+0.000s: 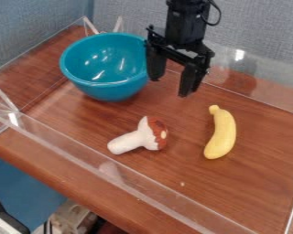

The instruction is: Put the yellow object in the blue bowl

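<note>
The yellow object (219, 132), a curved toy banana, lies flat on the wooden table at the right. The blue bowl (106, 66) stands upright and empty at the back left. My gripper (171, 78) hangs pointing down between the two, close to the bowl's right rim and up-left of the banana. Its black fingers (187, 84) stand wide apart with nothing between them, and it touches neither thing.
A mushroom toy (142, 137) with a white stem and red-brown cap lies on its side in front of the bowl, left of the banana. Clear acrylic walls (63, 151) ring the tabletop, and the table's front edge drops off below them.
</note>
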You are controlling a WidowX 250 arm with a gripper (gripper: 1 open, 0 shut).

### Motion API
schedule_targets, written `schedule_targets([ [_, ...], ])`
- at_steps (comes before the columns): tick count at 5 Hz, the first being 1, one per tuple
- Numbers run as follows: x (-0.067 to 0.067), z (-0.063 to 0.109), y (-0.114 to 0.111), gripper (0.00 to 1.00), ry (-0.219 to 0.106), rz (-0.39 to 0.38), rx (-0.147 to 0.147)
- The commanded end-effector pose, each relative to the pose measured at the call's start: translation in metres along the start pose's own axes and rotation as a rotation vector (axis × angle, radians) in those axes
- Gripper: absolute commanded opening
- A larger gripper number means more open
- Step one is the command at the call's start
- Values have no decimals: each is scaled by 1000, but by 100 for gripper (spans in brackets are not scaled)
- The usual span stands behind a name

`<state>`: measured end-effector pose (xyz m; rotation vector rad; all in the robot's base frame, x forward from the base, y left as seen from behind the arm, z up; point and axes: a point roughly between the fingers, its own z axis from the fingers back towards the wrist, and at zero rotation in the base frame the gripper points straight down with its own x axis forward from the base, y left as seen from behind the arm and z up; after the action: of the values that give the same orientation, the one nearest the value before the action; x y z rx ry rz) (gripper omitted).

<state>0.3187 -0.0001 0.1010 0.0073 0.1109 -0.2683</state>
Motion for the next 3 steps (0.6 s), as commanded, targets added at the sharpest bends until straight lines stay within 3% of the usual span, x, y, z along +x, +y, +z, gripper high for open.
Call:
schedule_targets([
  [1, 14, 23, 12, 100, -41, -33, 11],
  [2, 25, 37, 31, 100, -48, -62, 22],
  [3, 29, 34, 38, 100, -50, -39, 26],
])
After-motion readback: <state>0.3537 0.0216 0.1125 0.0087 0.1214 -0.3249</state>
